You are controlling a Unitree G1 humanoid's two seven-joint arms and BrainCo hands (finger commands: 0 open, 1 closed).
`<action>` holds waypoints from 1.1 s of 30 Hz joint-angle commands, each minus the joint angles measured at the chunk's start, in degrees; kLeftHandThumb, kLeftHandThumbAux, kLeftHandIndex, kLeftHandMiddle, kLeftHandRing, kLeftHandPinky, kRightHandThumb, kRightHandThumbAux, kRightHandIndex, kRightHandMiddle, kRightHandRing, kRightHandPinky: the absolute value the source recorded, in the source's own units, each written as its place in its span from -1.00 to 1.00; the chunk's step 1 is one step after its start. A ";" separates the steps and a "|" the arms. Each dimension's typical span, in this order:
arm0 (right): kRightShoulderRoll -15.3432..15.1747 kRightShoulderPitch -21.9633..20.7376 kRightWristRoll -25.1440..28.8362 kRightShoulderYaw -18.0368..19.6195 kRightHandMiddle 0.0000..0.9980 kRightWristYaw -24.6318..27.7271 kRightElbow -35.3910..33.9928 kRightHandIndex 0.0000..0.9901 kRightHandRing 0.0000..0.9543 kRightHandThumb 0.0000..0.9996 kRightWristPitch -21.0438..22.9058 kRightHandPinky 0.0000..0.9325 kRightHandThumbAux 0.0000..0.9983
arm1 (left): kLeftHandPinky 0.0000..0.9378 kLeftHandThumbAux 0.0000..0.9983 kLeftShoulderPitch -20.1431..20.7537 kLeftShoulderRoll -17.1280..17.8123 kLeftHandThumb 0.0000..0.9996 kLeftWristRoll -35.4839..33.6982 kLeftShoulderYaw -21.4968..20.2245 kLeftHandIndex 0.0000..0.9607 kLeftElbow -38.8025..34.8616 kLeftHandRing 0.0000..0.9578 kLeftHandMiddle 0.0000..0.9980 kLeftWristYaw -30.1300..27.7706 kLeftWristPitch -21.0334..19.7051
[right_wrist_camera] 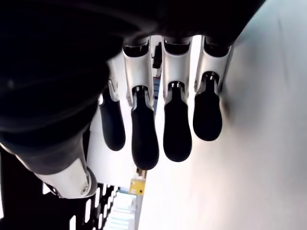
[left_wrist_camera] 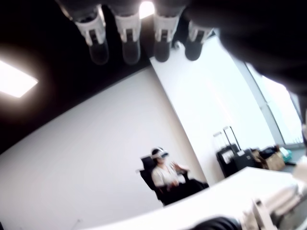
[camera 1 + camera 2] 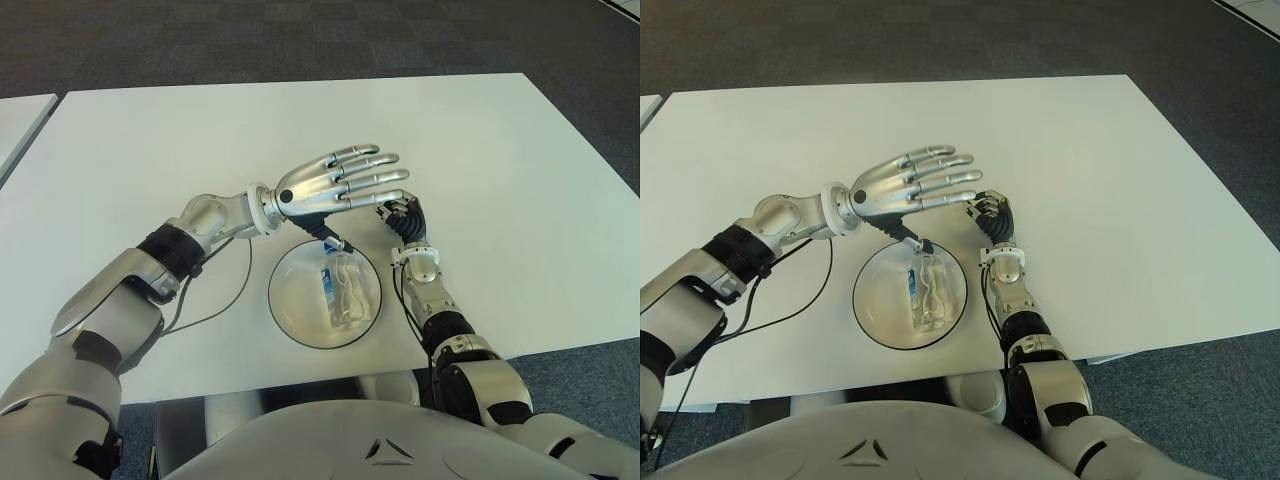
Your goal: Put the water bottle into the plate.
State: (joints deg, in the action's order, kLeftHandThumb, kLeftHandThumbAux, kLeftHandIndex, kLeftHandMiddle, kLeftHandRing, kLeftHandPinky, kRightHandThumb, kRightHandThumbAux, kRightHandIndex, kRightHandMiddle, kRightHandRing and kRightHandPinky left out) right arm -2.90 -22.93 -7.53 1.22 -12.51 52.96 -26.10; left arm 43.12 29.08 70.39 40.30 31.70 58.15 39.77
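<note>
Left robot hand (image 3: 340, 180) raised above the white tabletop (image 3: 150, 160), palm turned down, four fingers (image 3: 372, 178) stretched out flat and slightly fanned, thumb angled down toward the far rim of the plate; nothing held in it. Hovering just over the far edge of the plate (image 3: 290, 310), silver forearm reaching in from the robot's left with a black cable (image 3: 225, 295) looping down onto the tabletop beside it.

Right robot hand (image 3: 403, 218) just to the right of the plate and near the left hand's fingertips, dark fingers curled inward and empty (in its own wrist view, fingertips (image 1: 177, 129) bent down side by side close to the white surface, though contact hard to confirm from that angle).

Water bottle (image 3: 342, 285) lying on its side inside the plate, clear and crinkled, with a blue label, long axis running roughly from the far rim toward the robot's body. Free of both hands. Plate round, clear or glassy with a dark rim, set near the front edge of the tabletop, close in front of the robot's torso.

Seen in the left wrist view, beyond the fingertips: a seated person (image 2: 168, 175) wearing a headset, in a dark chair against a pale wall.
</note>
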 commanded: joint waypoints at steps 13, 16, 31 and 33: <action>1.19 5.01 0.38 -0.16 0.22 1.41 -7.63 -0.12 0.31 0.42 -1.06 0.38 0.46 | -1.00 -0.22 4.47 -4.88 -0.76 -17.55 -6.97 -1.00 13.46 -1.00 -1.00 -3.46 15.20; 1.19 5.12 0.28 -0.18 0.22 1.36 -7.94 -0.12 0.31 0.42 -0.84 0.38 0.46 | -1.00 -0.24 4.71 -5.49 -0.76 -19.17 -8.06 -1.00 15.01 -1.00 -1.00 -4.17 16.70; 1.01 5.68 -0.20 -0.43 0.24 1.30 -9.86 -0.12 0.34 0.42 0.99 0.42 0.46 | -1.00 -0.26 -12.38 -7.93 -0.75 -48.95 -21.73 -1.00 20.01 -1.00 -1.00 -24.11 17.38; 1.04 5.72 -0.13 -0.41 0.23 1.37 -10.00 -0.12 0.33 0.42 1.08 0.41 0.46 | -1.00 -0.24 -14.28 -7.92 -0.76 -53.76 -23.20 -1.00 18.47 -1.00 -1.00 -30.05 14.24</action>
State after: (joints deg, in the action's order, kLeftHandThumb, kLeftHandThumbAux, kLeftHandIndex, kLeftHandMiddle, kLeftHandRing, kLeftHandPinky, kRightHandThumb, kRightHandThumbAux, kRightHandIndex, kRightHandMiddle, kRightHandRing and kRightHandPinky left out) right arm -2.02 -18.16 -7.73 1.06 -11.48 43.29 -26.34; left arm 35.91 21.67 27.61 20.57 50.68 41.01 59.70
